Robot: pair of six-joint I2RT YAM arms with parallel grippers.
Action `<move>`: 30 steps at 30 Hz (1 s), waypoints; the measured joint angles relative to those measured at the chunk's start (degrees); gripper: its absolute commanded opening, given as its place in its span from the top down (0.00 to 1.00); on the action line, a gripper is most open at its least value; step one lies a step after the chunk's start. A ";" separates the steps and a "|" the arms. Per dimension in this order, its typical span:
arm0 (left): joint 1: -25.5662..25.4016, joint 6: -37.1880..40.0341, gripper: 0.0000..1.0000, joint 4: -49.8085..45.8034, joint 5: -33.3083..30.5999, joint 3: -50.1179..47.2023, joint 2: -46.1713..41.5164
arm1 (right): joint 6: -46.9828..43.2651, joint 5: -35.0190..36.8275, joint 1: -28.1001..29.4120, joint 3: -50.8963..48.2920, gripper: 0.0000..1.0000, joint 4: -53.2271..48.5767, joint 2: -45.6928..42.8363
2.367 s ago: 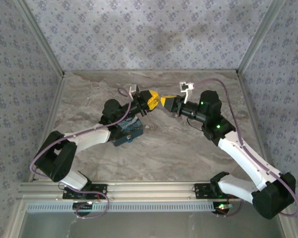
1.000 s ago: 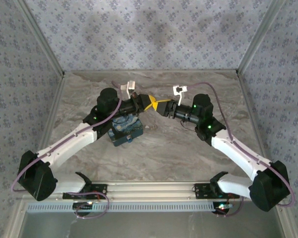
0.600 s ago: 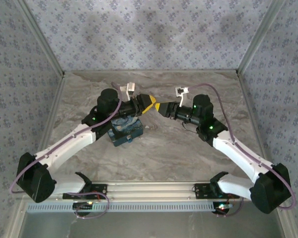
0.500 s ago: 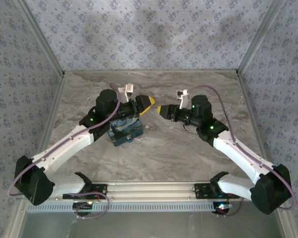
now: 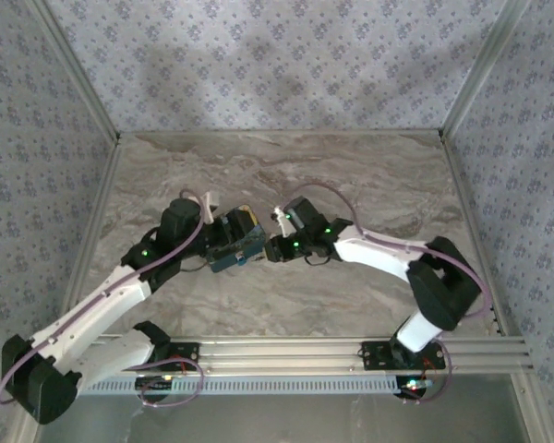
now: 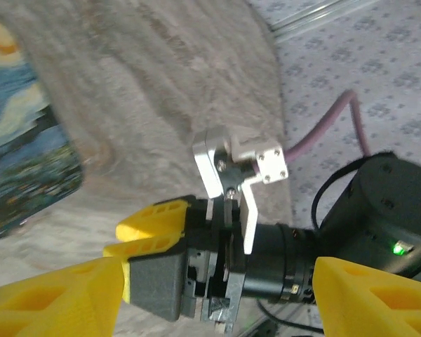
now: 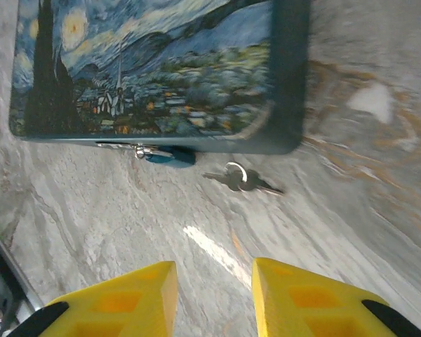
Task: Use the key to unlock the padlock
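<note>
Hovers over the key (image 7: 242, 179) with the right gripper (image 7: 214, 270) parted and empty. Holds the left gripper (image 6: 214, 281) spread wide, gripping nothing. Finds the key flat on the table (image 7: 323, 232), just beside the blue padlock (image 7: 165, 154), seemingly hung on the painted box (image 7: 154, 70) edge.

This looks like a robot test booth in a lab. A marble-look table (image 5: 351, 286) is boxed in by patterned walls (image 5: 277, 65) on metal posts (image 5: 78, 66). A left arm (image 5: 102, 305) and a right arm (image 5: 379, 251) are bolted to a metal rail (image 5: 286, 351).
</note>
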 measured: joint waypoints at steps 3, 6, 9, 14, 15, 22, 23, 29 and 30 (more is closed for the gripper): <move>0.11 -0.09 0.28 -2.36 -1.79 -2.97 -3.48 | -1.73 0.04 1.70 3.72 0.63 -0.35 4.61; 0.63 -0.37 0.28 -3.96 -3.06 -5.49 -6.84 | -3.30 0.22 2.19 7.08 0.61 -1.18 8.04; 1.77 -0.50 0.28 -5.44 -3.67 -6.97 -9.62 | -4.72 0.74 2.40 10.82 0.59 -2.36 11.47; 2.36 -0.48 0.28 -6.69 -4.28 -7.43 -11.02 | -6.64 1.79 2.64 15.08 0.56 -4.11 16.24; 2.36 -0.48 0.28 -6.93 -4.28 -7.43 -10.99 | -6.93 1.97 2.69 15.54 0.56 -4.42 17.03; 3.50 -0.44 0.27 -7.61 -4.24 -7.43 -10.99 | -8.90 3.56 3.48 17.94 0.55 -7.06 21.00; 3.74 -0.44 0.28 -7.74 -4.22 -7.43 -10.97 | -9.16 3.74 3.65 17.94 0.55 -7.26 21.27; 4.72 -0.28 0.27 -8.35 -3.98 -7.43 -10.54 | -10.08 4.61 4.02 17.94 0.59 -8.04 21.66; 4.98 -0.26 0.28 -8.37 -3.91 -7.43 -10.29 | -10.23 4.70 4.02 17.94 0.60 -8.07 21.66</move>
